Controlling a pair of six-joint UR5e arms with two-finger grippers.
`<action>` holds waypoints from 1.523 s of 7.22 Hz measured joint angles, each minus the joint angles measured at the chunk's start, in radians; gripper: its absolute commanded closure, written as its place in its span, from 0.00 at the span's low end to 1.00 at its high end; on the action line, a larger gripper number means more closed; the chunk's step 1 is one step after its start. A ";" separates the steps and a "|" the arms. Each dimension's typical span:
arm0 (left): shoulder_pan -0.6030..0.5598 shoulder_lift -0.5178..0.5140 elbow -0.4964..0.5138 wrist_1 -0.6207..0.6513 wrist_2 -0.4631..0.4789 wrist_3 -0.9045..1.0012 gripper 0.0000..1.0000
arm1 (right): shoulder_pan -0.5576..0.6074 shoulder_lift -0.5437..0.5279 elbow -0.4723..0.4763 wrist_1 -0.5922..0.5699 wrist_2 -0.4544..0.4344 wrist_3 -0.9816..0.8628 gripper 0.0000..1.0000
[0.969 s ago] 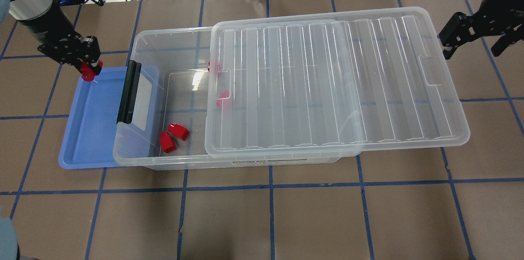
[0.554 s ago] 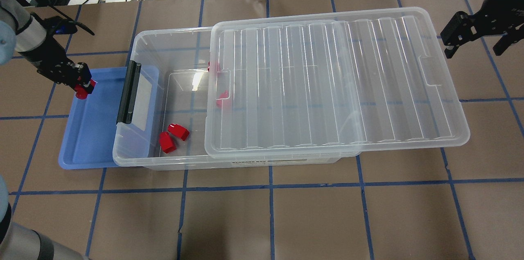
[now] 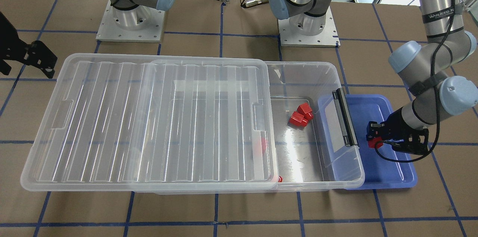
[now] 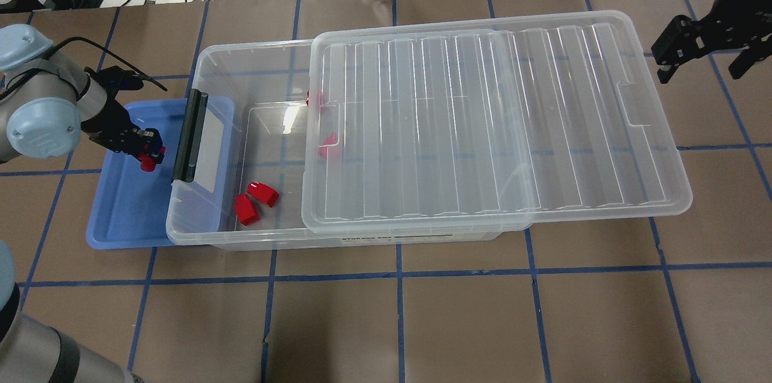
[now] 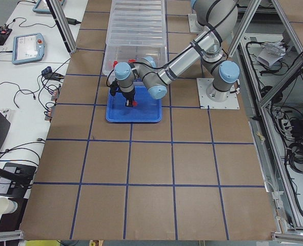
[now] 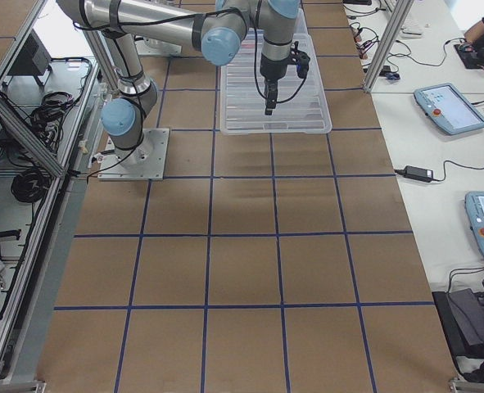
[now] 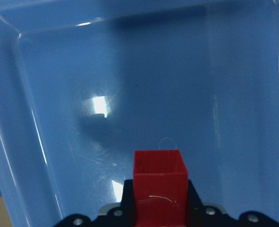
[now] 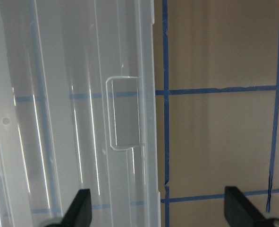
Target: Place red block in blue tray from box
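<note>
Count on the bench: five red pieces, namely one red block in my left pincer, a pair of red blocks, one lid-covered red piece and one corner red piece; one blue tray; one box; one lid; two pincers, counting my right pincer.

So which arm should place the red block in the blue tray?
Left: its fingers grip the red block over the blue tray; the right fingers hang open far off, past the lid.

Red block in left claw over blue tray, beside box
</note>
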 measured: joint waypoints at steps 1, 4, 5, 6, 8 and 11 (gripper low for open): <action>-0.005 0.012 0.006 -0.001 0.002 -0.009 0.15 | -0.001 0.000 0.002 -0.030 0.000 -0.001 0.00; -0.047 0.095 0.068 -0.139 0.004 -0.076 0.08 | -0.027 0.015 0.007 -0.051 0.001 -0.005 0.00; -0.095 0.128 0.134 -0.245 0.006 -0.141 0.08 | -0.048 0.031 0.008 -0.055 0.004 -0.009 0.00; -0.156 0.158 0.215 -0.361 0.011 -0.216 0.00 | -0.058 0.045 0.008 -0.058 0.005 -0.012 0.00; -0.300 0.219 0.355 -0.548 0.013 -0.392 0.00 | -0.071 0.076 0.009 -0.068 0.004 -0.016 0.00; -0.455 0.276 0.384 -0.597 0.014 -0.505 0.00 | -0.105 0.166 0.012 -0.190 0.000 -0.031 0.00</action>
